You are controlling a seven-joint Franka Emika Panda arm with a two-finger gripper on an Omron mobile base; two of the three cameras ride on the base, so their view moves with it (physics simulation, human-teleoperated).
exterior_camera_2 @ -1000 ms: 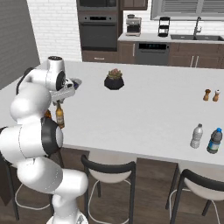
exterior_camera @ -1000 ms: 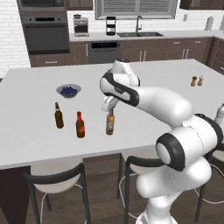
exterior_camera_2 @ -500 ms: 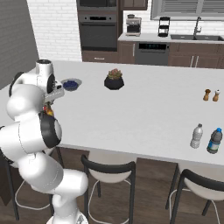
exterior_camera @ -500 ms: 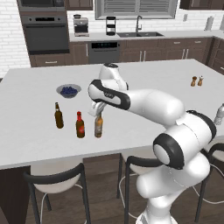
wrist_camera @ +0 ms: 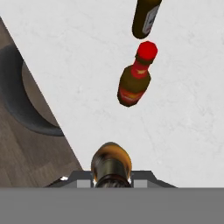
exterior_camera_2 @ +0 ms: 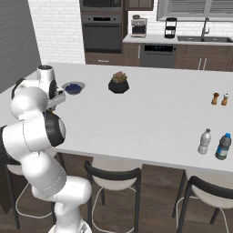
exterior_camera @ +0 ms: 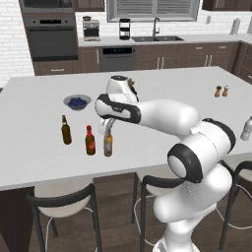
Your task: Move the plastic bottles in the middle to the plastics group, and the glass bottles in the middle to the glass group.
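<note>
Presently, item one: amber bottle [exterior_camera: 108,144], slim, long-necked, standing upright on the counter [exterior_camera: 44,142] just beside the red-necked bottle [exterior_camera: 90,141]. Base appears to rest on or just above the surface; which, cannot be told.

Item two: gripper [exterior_camera: 108,129], clamped on the amber bottle's neck from above. In the hand view the bottle's cap and shoulders [wrist_camera: 111,164] sit between the two tips.

Item three: glass group, two pieces. Red-necked bottle as above; dark brown bottle [exterior_camera: 66,131] further to the left, near but apart. Both upright.

Item four: plastics, at the far right end of the counter. Whitish bottle [exterior_camera_2: 205,141] and blue-labelled bottle [exterior_camera_2: 223,146], close together, upright, near the front edge.

Item five, incidental: blue bowl [exterior_camera: 77,102] behind the glass group; potted plant [exterior_camera_2: 119,83] mid-counter; salt and pepper shakers [exterior_camera_2: 220,98] toward the right.

Step in hand, by judgement: delivery of the glass piece to its group, at or near set-down.

Next move, by judgement: confirm the base is seated, part the jaws, then lift straight up along the neck. The red-necked bottle stands close, so any sideways drift on release risks knocking it.
</note>
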